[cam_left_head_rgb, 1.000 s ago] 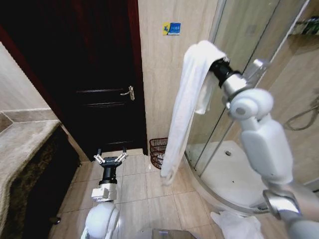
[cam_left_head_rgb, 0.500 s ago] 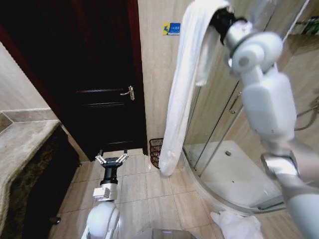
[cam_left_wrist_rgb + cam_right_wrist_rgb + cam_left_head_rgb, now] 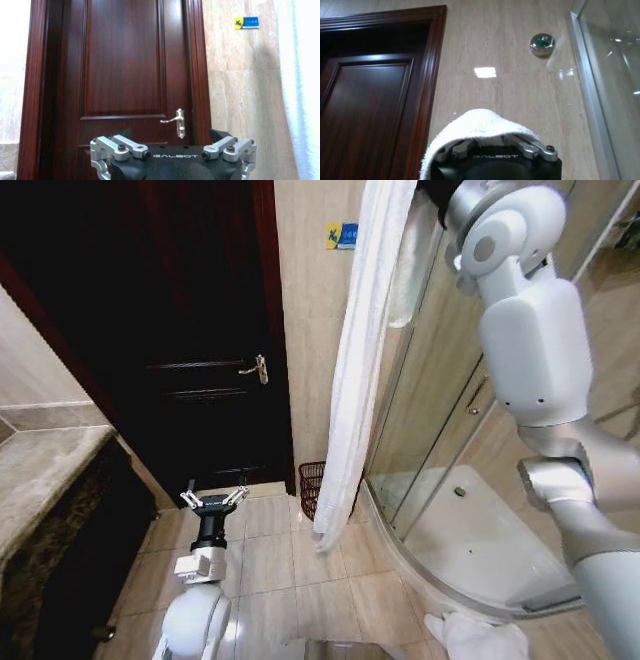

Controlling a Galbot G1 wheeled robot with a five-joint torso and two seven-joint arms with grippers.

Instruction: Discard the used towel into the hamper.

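Glossy white arm shells, rounded joints, grey round cap on right shoulder joint. Left claw (image 3: pixel 172 159): black body, white "GALBOT" lettering, silver finger links, dark screws. Right claw (image 3: pixel 495 150): same black-and-silver build.

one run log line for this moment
right tool: raised high, towel draped over it | towel end: hanging beside hamper | left tool: open, low, idle

Count: 2 towels (image 3: pixel 352 370), 1 hamper (image 3: pixel 311 488), 1 door (image 3: pixel 175 330), 1 blue sign (image 3: pixel 343 235), 2 grippers: left gripper (image 3: pixel 212 501), right gripper (image 3: pixel 495 150).
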